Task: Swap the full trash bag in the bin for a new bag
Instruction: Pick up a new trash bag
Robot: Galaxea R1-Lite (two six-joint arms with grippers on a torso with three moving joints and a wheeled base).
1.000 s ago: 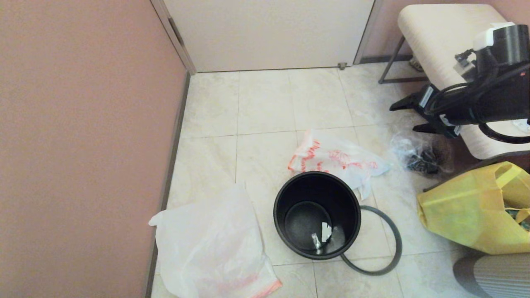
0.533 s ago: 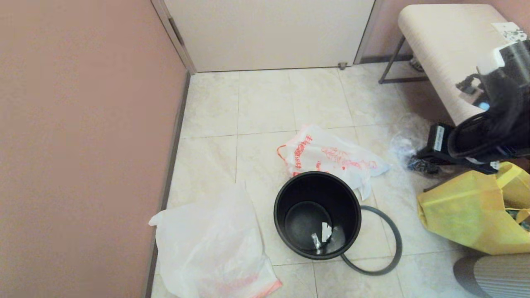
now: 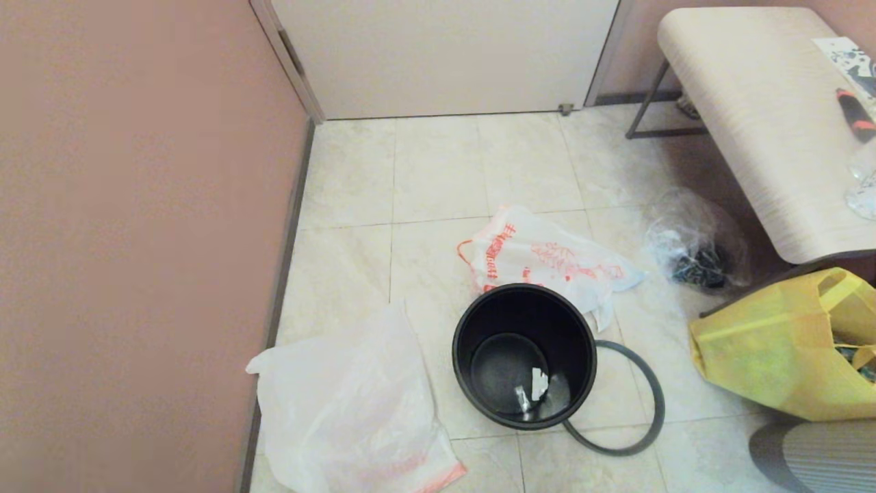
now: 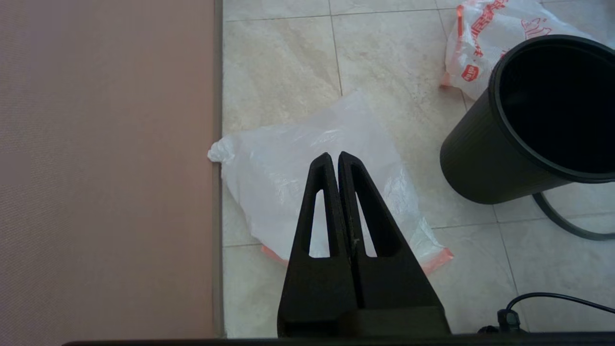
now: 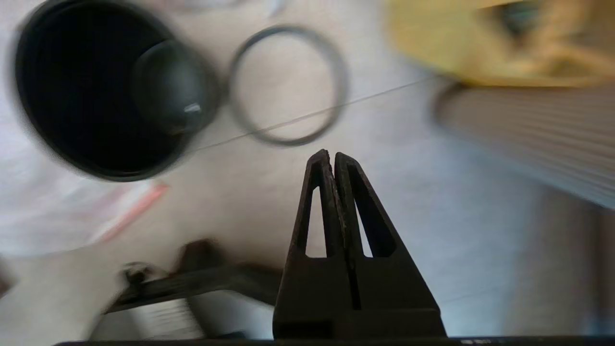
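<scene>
Head view: the bin (image 3: 523,356) is shown upright on the tiled floor (image 3: 438,171), near the middle of the scene, with its mouth open and unlined; two small pale scraps (image 3: 534,390) are seen on its bottom. The grey hoop (image 3: 640,397) is laid flat on the floor, touching the bin at its right near side and not fitted on it. An empty plastic bag (image 3: 547,257) is spread on the floor just beyond the bin, on its far side, its red-orange print facing up and its near edge hidden behind the bin's rim. The new bag (image 3: 349,411) is laid crumpled to the left of the bin, against the base of the pink wall (image 3: 137,239), with its pink-orange band at the near end. A clear bag with dark contents (image 3: 698,250) is seen to the far right, under the edge of a pale bench (image 3: 759,109); a yellow tote (image 3: 780,349) is placed nearer on the right. Neither arm is visible in this view.

Left wrist view: the left gripper (image 4: 334,156) is held above the new bag, its fingers pressed together on nothing.

Right wrist view: the right gripper (image 5: 327,154) is shown above bare floor, near the hoop and bin, its fingers together and empty.
</scene>
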